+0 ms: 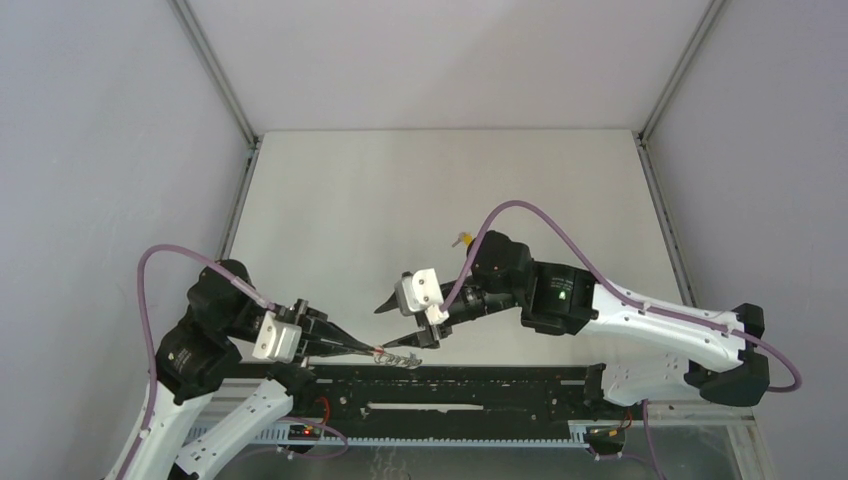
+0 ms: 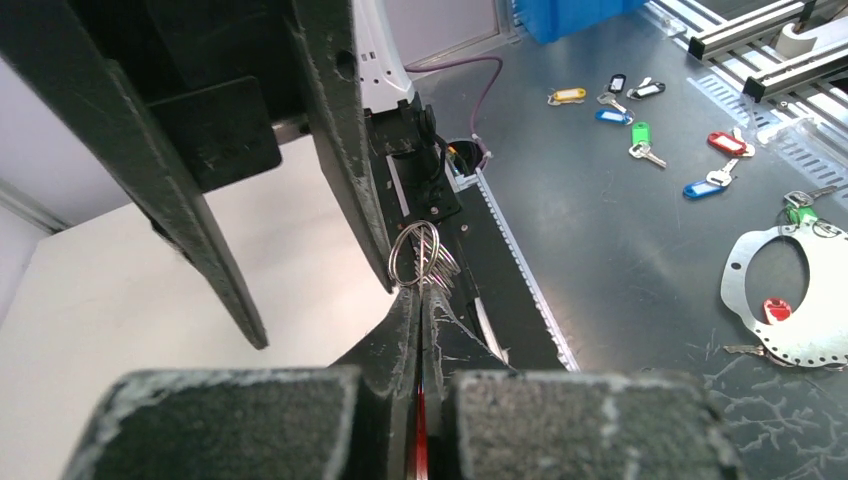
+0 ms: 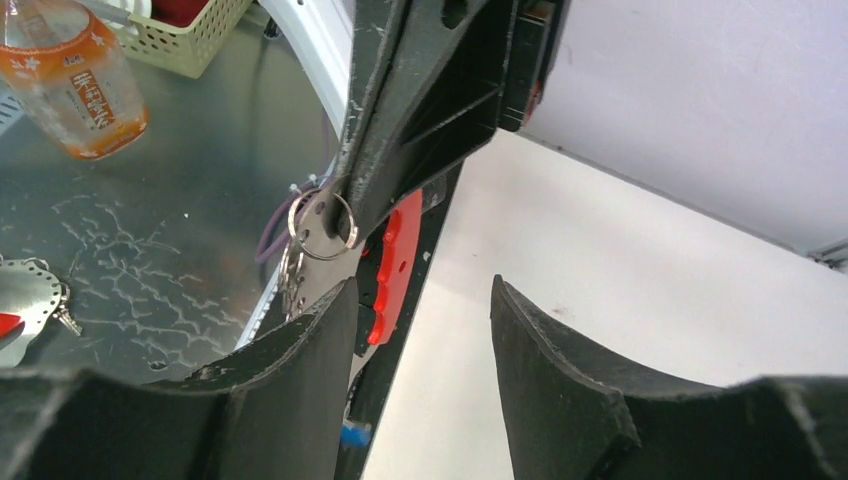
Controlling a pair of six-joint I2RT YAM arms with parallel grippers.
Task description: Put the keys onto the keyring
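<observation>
My left gripper (image 1: 374,350) is shut on the keyring's red tag (image 2: 421,440), which shows as a thin red sliver between its closed jaws in the left wrist view (image 2: 420,292). The keyring's grey metal rings (image 1: 402,357) hang from the tips over the black rail; they also show in both wrist views (image 2: 420,255) (image 3: 322,226). My right gripper (image 1: 405,325) is open and empty, its tips (image 3: 423,290) just short of the rings. The yellow-headed key (image 1: 462,239) lies on the table behind the right arm. A small blue bit (image 3: 357,436) shows by my right finger; whether it is the blue key I cannot tell.
The black rail (image 1: 480,385) runs along the table's near edge below both grippers. Beyond the edge, on a metal bench, lie several tagged spare keys (image 2: 640,135), a metal plate (image 2: 790,330), a drink bottle (image 3: 75,80) and a basket (image 3: 185,35).
</observation>
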